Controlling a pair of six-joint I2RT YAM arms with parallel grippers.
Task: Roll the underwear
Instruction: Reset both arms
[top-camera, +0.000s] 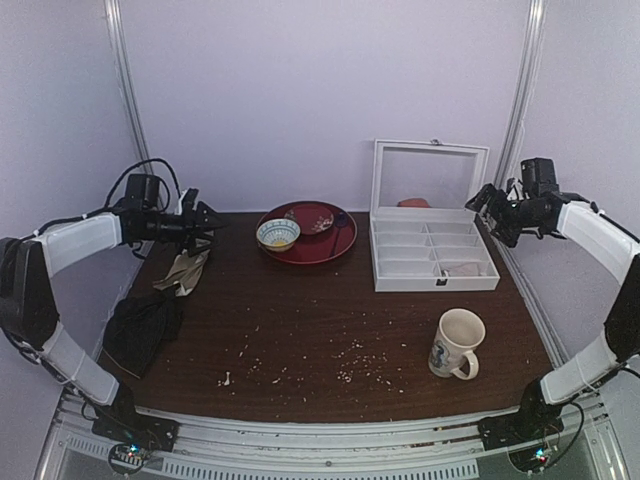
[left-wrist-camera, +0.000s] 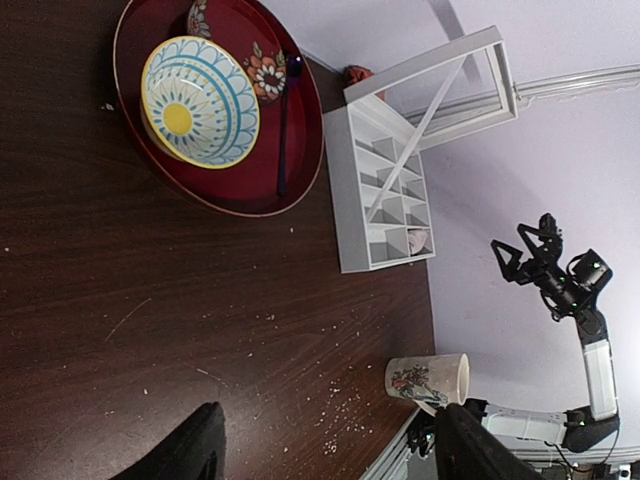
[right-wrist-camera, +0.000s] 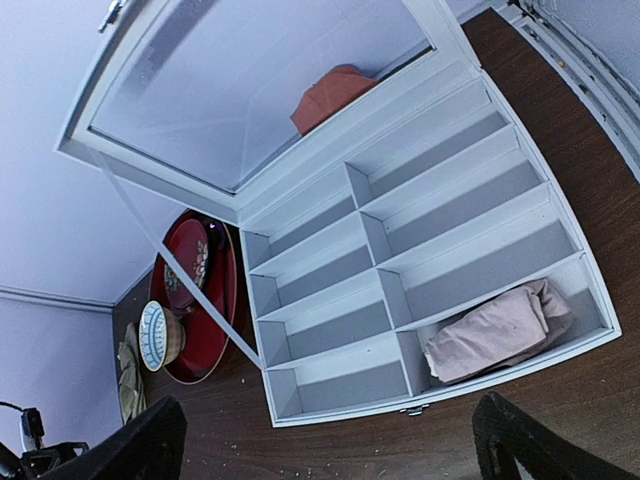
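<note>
The underwear (right-wrist-camera: 498, 331) is a pale pink folded bundle lying in the front right compartment of the white divided box (right-wrist-camera: 330, 345). From above it shows as a small pink patch (top-camera: 462, 268), and the left wrist view catches it at the box's near corner (left-wrist-camera: 418, 240). My right gripper (top-camera: 490, 212) hangs open in the air above the box's right rear, nothing between its fingers (right-wrist-camera: 140, 445). Over the table's left rear, my left gripper (top-camera: 205, 217) is also open and empty, its two dark fingers (left-wrist-camera: 190, 450) wide apart.
The box's glass lid (top-camera: 430, 175) stands upright, an orange-red cloth (top-camera: 413, 203) behind it. A red tray (top-camera: 325, 245) holds a patterned bowl (top-camera: 278, 234). A mug (top-camera: 458, 343) stands front right. A beige-olive cloth (top-camera: 183, 270) and black cloth (top-camera: 145, 325) lie left. Crumbs dot the tabletop.
</note>
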